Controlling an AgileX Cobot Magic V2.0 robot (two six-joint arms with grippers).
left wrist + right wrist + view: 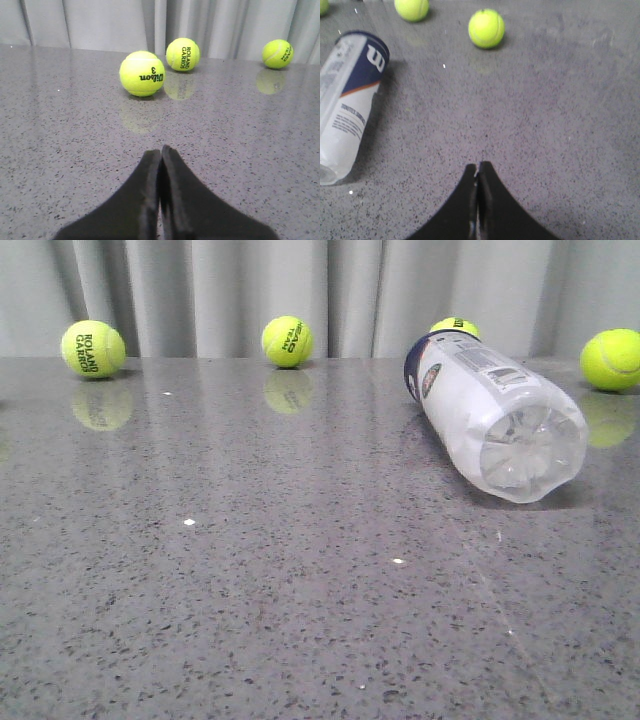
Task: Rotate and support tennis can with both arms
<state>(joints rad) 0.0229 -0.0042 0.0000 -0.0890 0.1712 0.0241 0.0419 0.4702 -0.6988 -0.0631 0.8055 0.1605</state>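
Observation:
The tennis can (pixel 490 410) lies on its side at the right of the grey table, clear bottom end toward the camera, navy rim toward the curtain. The right wrist view shows the tennis can (pixel 347 105) with its white and navy label and orange stripe, well apart from my right gripper (pixel 479 165), which is shut with nothing in it. My left gripper (pixel 160 150) is also shut and empty, low over bare table. Neither arm appears in the front view.
Several yellow-green tennis balls lie along the back by the curtain: one far left (pixel 92 348), one in the middle (pixel 287 340), one behind the can (pixel 455 327), one far right (pixel 611 359). A Wilson ball (pixel 142 73) lies ahead of my left gripper.

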